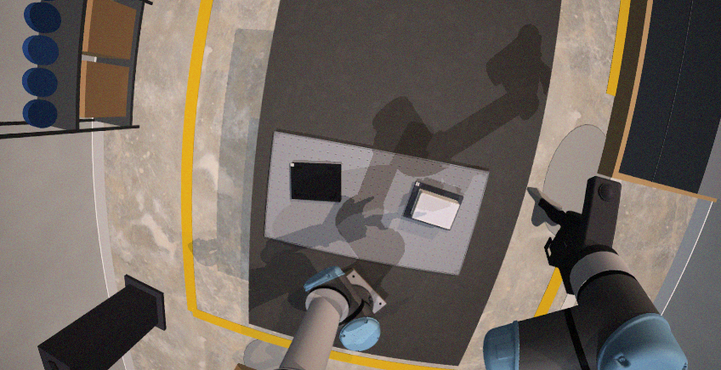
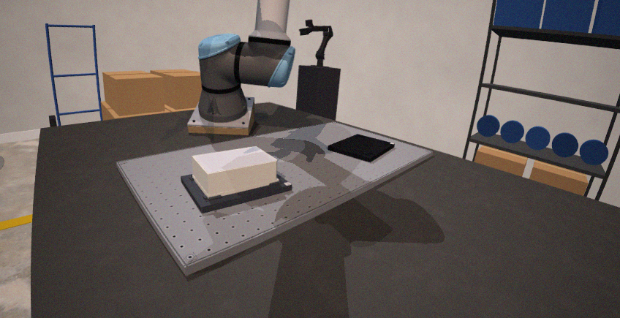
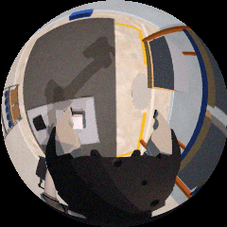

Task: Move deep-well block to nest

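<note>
The cream deep-well block (image 1: 435, 207) sits in the dark nest N1 (image 1: 434, 191) at the right of the grey perforated plate (image 1: 374, 202). It also shows in the side view (image 2: 235, 170) and, small, in the wrist view (image 3: 77, 121). The empty black nest N2 (image 1: 315, 181) lies at the plate's left, with a pale mark at its far-left corner; it also shows in the side view (image 2: 360, 146). My gripper (image 1: 548, 212) is open and empty, high above the scene and off to the right of the table. Its two fingers frame the wrist view (image 3: 113, 137). The gripper is out of the side view.
The arm's base (image 2: 221, 115) stands on the table behind the plate. A black pedestal with a small arm (image 2: 318, 88) stands beyond the table. Shelves with blue bins (image 2: 547, 75) stand at one side, cardboard boxes (image 2: 148, 88) and a blue hand truck (image 2: 72, 71) at the other.
</note>
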Available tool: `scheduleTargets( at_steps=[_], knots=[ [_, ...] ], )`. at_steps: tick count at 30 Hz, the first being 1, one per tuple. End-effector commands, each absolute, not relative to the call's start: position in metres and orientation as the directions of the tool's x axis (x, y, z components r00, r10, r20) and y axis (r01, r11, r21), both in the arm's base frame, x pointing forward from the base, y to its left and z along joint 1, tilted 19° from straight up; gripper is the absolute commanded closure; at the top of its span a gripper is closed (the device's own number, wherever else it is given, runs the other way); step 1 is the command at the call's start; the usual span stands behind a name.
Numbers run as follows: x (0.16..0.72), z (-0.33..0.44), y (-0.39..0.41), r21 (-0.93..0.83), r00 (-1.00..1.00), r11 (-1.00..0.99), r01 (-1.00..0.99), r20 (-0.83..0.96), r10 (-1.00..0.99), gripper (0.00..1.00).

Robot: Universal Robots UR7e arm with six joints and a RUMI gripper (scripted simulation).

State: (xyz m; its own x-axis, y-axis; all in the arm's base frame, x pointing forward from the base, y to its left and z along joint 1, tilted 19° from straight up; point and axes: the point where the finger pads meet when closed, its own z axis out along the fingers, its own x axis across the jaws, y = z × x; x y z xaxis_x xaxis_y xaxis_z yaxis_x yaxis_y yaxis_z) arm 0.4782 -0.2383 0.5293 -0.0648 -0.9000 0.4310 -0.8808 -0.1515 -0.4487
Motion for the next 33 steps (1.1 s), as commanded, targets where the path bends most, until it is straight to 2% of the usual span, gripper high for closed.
scheduleTargets(
  at_steps=[1, 33],
  knots=[
    [0.476, 0.51, -0.235, -0.431, -0.053, -0.142, -0.891, 0.408, -0.911, 0.0],
    [0.454, 0.396, -0.211, -0.362, -0.015, -0.109, -0.926, 0.324, -0.946, 0.0]
  ],
)
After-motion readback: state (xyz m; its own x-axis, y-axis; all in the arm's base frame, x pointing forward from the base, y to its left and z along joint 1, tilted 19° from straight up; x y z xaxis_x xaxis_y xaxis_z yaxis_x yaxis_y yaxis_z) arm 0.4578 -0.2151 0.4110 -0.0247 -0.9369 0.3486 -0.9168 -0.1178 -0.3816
